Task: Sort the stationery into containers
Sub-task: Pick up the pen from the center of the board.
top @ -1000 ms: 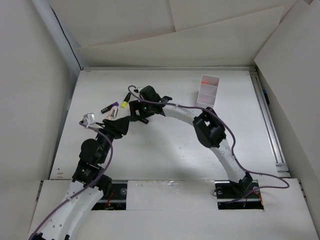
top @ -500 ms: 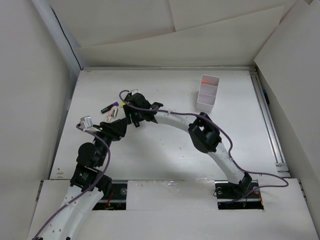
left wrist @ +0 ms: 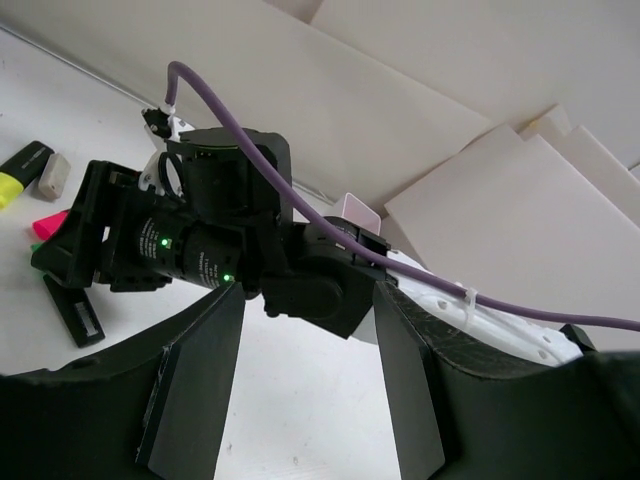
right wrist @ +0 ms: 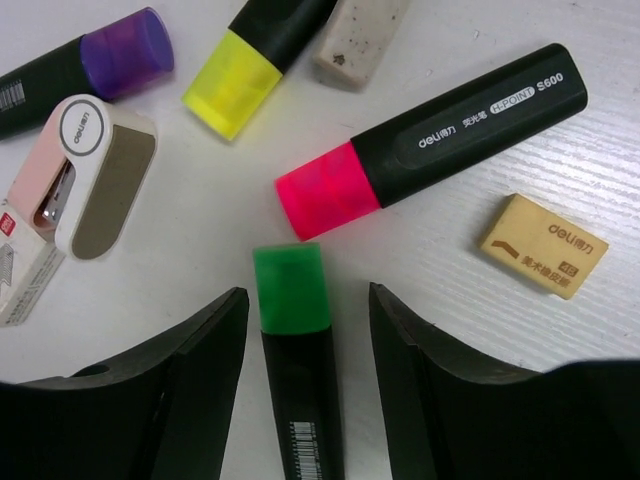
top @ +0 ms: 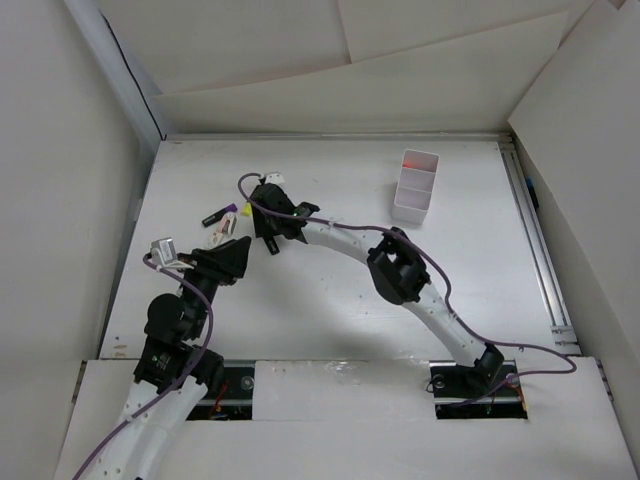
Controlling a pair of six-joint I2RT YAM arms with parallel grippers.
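- Straddling a green-capped black plastic highlighter [right wrist: 298,370] with the right gripper [right wrist: 305,300] at the bottom centre of the right wrist view; keeping both fingers spread clear of its sides, pinching nothing.
- Lying just above the green cap: a pink-capped black highlighter [right wrist: 430,140], slanting toward the upper right.
- Resting near the right edge, apart from the pink one: a small tan rectangular eraser [right wrist: 543,246].
- Sitting along the top edge: a yellow-capped highlighter [right wrist: 250,60] just beside a speckled off-white eraser [right wrist: 358,35], plus a purple-capped highlighter [right wrist: 90,65] at upper left.
- Holding the left gripper [left wrist: 308,300] spread and empty, low in the left wrist view.
- Standing well apart, at the upper right of the overhead view: a white three-compartment plastic box [top: 410,214], showing an orange-red item [top: 413,160] in its topmost compartment.
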